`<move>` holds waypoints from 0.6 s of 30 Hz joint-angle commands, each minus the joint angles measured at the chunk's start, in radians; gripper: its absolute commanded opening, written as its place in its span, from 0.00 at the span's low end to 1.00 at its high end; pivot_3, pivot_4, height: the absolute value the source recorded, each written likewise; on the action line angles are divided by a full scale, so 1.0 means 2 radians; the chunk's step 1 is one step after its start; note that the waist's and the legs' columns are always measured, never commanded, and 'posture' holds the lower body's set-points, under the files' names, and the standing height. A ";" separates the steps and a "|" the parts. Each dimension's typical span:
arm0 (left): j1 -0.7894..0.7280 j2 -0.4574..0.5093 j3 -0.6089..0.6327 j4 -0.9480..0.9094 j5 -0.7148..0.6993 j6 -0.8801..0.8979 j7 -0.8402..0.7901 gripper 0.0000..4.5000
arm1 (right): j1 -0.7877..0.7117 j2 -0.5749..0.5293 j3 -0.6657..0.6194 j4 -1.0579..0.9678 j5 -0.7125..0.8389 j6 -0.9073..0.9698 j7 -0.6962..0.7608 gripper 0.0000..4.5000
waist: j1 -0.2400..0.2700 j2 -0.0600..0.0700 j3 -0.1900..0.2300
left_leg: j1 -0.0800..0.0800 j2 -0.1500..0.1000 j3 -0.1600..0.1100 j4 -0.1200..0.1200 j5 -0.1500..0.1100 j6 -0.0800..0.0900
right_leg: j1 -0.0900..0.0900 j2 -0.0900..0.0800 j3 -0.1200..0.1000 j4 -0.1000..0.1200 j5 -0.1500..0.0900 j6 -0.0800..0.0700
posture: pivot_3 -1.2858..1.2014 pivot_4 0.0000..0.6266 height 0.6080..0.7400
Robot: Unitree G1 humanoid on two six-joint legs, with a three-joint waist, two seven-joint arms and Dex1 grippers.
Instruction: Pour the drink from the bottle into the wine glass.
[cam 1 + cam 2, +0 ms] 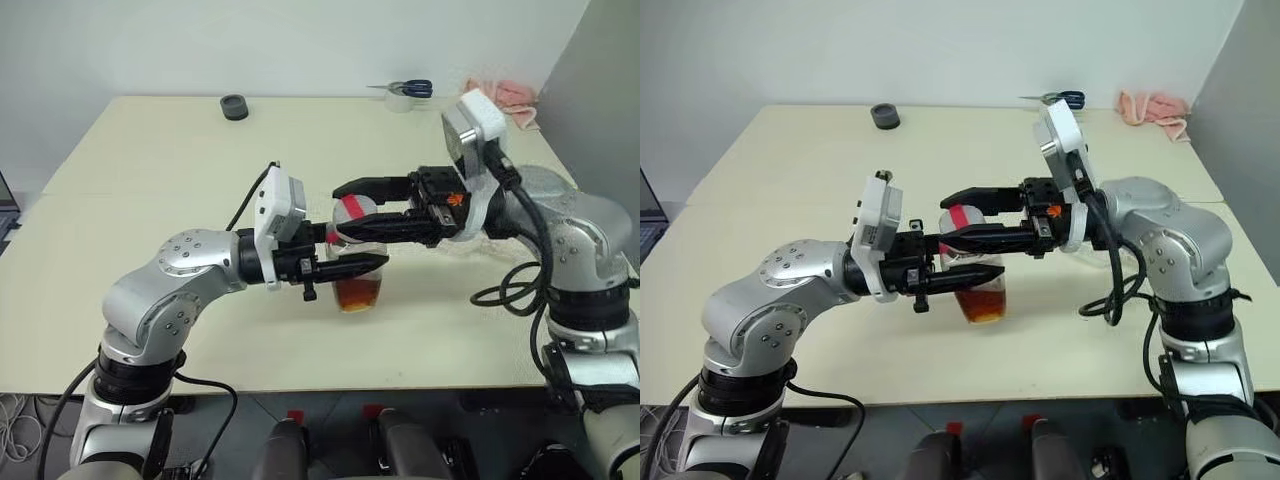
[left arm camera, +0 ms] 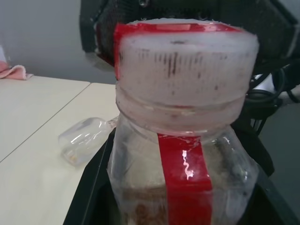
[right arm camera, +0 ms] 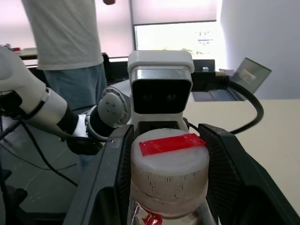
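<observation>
Both my grippers on one bottle, held above the table.

Head view: my left gripper (image 1: 345,268) is clamped on the one small clear plastic bottle (image 1: 358,282) with tea-coloured drink (image 1: 358,294); my right gripper (image 1: 352,208), level and pointing left, brackets its red-and-white screw cap (image 1: 352,210).
Left wrist view: one clear wine glass (image 2: 86,139) lies on its side on the cream table (image 2: 42,154), stem hidden.
Right wrist view: fingers (image 3: 110,173) flank the cap, contact hard to judge; a person (image 3: 65,42) stands behind, cut off.

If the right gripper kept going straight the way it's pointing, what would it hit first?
The right gripper already has its fingers on either side of the bottle's cap. Pushing on, it would probably meet the left arm's wrist camera just beyond.
</observation>
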 commanded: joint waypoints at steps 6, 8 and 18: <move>-0.015 0.001 0.006 -0.007 -0.007 -0.002 0.007 0.40 | -0.021 -0.001 0.014 0.026 -0.043 -0.040 0.038 0.49 | 0.002 0.000 0.000 | 0.000 0.000 0.000 0.000 0.000 0.000 | 0.000 -0.001 0.000 0.000 0.000 0.000 | 0.52 0.24 1.00; -0.016 -0.001 0.007 -0.003 -0.003 -0.005 0.007 0.40 | -0.018 -0.008 0.007 0.020 -0.035 -0.028 0.037 0.64 | 0.002 0.000 0.000 | -0.001 -0.001 0.000 0.000 0.000 0.000 | 0.000 -0.001 0.000 0.000 0.000 0.000 | 0.52 0.24 1.00; -0.024 -0.005 0.000 0.008 0.005 -0.011 0.003 0.40 | -0.013 -0.005 -0.005 -0.005 -0.034 -0.018 -0.007 1.00 | 0.002 0.000 0.000 | -0.001 0.000 0.000 0.000 0.000 0.000 | 0.000 -0.001 0.000 0.000 0.000 0.000 | 0.52 0.24 1.00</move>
